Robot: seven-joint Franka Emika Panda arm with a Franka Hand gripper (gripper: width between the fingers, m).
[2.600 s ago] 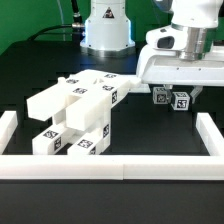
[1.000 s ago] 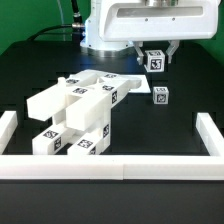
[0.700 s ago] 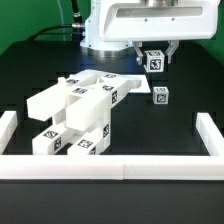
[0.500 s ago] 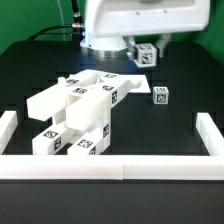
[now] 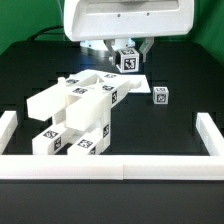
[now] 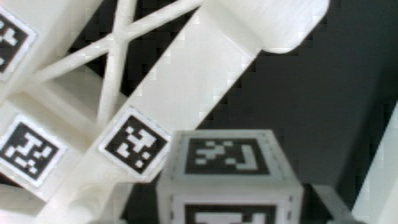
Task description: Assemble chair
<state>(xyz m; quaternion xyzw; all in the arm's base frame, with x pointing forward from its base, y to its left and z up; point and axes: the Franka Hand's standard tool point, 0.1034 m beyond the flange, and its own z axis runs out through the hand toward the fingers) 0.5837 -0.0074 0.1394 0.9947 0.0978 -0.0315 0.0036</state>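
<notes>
The partly built chair (image 5: 78, 112), white blocky parts with black-and-white tags, lies on the black table at the exterior view's left. My gripper (image 5: 127, 61) is shut on a small white tagged block (image 5: 127, 59) and holds it in the air above the chair's far end. In the wrist view the block (image 6: 228, 160) sits between my fingers (image 6: 128, 202), with the chair's X-braced frame (image 6: 169, 85) close beneath it. A second small tagged block (image 5: 161, 95) lies on the table at the exterior view's right.
A low white border rail (image 5: 110, 166) runs along the front and up both sides of the table. A thin flat white board (image 5: 138, 84) lies behind the chair. The robot base (image 5: 100, 45) stands at the back.
My gripper picked one small block up from beside the other on the table, lifted it and carried it toward the exterior view's left, over the chair's far end. The other block stayed put.
</notes>
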